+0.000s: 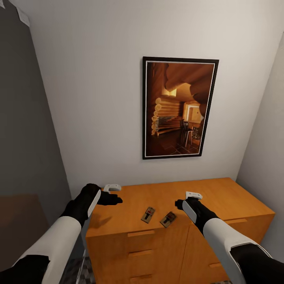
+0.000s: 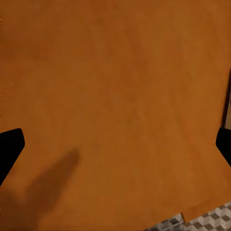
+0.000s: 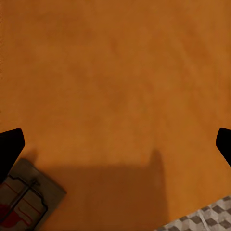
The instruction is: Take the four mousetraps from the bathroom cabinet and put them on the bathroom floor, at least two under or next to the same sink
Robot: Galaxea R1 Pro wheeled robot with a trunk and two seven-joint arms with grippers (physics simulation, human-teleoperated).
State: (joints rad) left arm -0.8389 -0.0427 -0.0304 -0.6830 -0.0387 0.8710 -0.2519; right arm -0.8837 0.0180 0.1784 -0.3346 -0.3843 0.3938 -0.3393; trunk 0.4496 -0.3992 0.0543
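1. On the cabinet (image 1: 165, 205) top, head view: two mousetraps counted, left mousetrap (image 1: 148, 215) and right mousetrap (image 1: 168, 219), lying flat near the front edge, just beside each other, not touching. Both angled, red spot visible on each.
2. Head view, cabinet: orange-brown chest, drawer fronts with bar handles, all drawers appear closed; contents hidden. Stands against a white wall under one framed picture (image 1: 179, 107) of a log interior.
3. Head view, arms: two. Left end effector (image 1: 112, 195) over the top's left rear part, well left of the traps. Right end effector (image 1: 185, 200) just right of the right mousetrap, above the surface. Finger spread cannot be told from this view.
4. Head view, bottom left: a small strip of patterned bathroom floor (image 1: 73, 272) beside the cabinet.
5. Left wrist view: bare orange top (image 2: 115, 96), two dark fingertips (image 2: 9, 147) at opposite frame edges, so left end effector is spread wide, nothing between. Its shadow falls on the wood. Cube-pattern floor (image 2: 207, 222) shows past the cabinet edge.
6. Right wrist view: same spread, fingertips (image 3: 10, 144) far apart, holding nothing. One mousetrap (image 3: 26, 199) partly in frame, by one fingertip; contact cannot be told. Floor tiles (image 3: 202, 219) at the corner; this view gives wire and red detail the head view blurs.
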